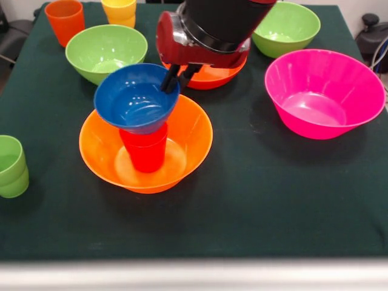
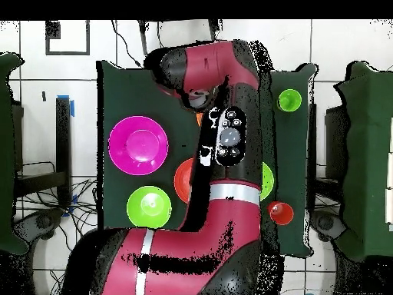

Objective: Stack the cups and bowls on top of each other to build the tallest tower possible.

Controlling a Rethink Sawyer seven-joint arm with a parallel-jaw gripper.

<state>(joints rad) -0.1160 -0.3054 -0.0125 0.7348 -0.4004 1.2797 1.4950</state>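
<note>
Dark green cloth covers the table (image 1: pixel 254 200). Item one, the tower: large orange bowl (image 1: pixel 191 142) as base, a red cup (image 1: pixel 145 151) standing upright inside it, the small blue bowl (image 1: pixel 134 100) held just over that cup and tilted. My gripper (image 1: pixel 171 82) pinches the blue bowl's far rim, fingers pressed together on it. Light green cups (image 1: pixel 11 167), nested, stand near the cloth's edge. Pink bowl (image 1: pixel 321 94): empty. Two light green bowls (image 1: pixel 106 51) (image 1: pixel 286 27): empty. Red-orange bowl (image 1: pixel 212 76) sits half hidden under my arm (image 2: pixel 222 146). Orange cup (image 1: pixel 64 21) and yellow cups (image 1: pixel 119 12) at the far edge. My arm descends from above, wrist over the tower.
</note>
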